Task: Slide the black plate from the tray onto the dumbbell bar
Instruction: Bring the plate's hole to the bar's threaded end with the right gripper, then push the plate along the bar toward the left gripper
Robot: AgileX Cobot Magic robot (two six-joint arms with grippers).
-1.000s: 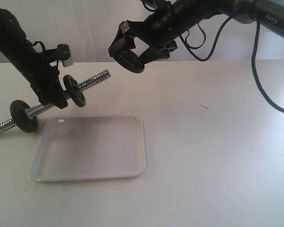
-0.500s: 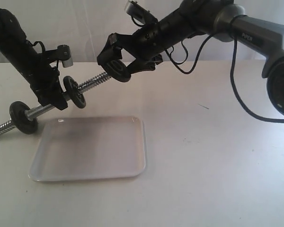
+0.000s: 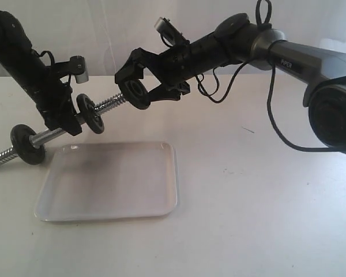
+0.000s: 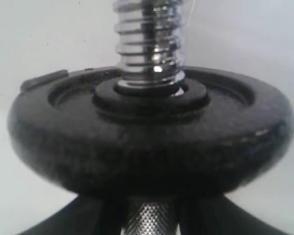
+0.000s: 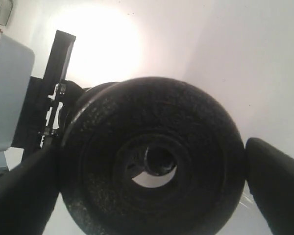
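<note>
My left gripper [image 3: 66,118] is shut on the knurled middle of the dumbbell bar [image 3: 112,104], holding it tilted above the table. Two black discs [image 3: 90,113] [image 3: 27,144] sit on the bar, one on each side of the grip. The left wrist view shows the upper disc [image 4: 152,132] under the threaded end [image 4: 149,44]. At the bar's raised threaded tip, my right gripper [image 3: 139,89] is shut on the black plate [image 3: 134,92] by its rim. In the right wrist view the bar's tip [image 5: 159,159] shows off-centre through the hole of the black plate [image 5: 152,122]. The tray [image 3: 109,182] holds nothing.
The translucent white tray lies flat on the white table [image 3: 265,196], below the bar and toward the front left. A black cable [image 3: 277,115] hangs from the right arm above the table's back right.
My right gripper has carried the black plate left and down, from above the tray's far corner to the bar's threaded tip. The left arm and the bar have stayed still.
</note>
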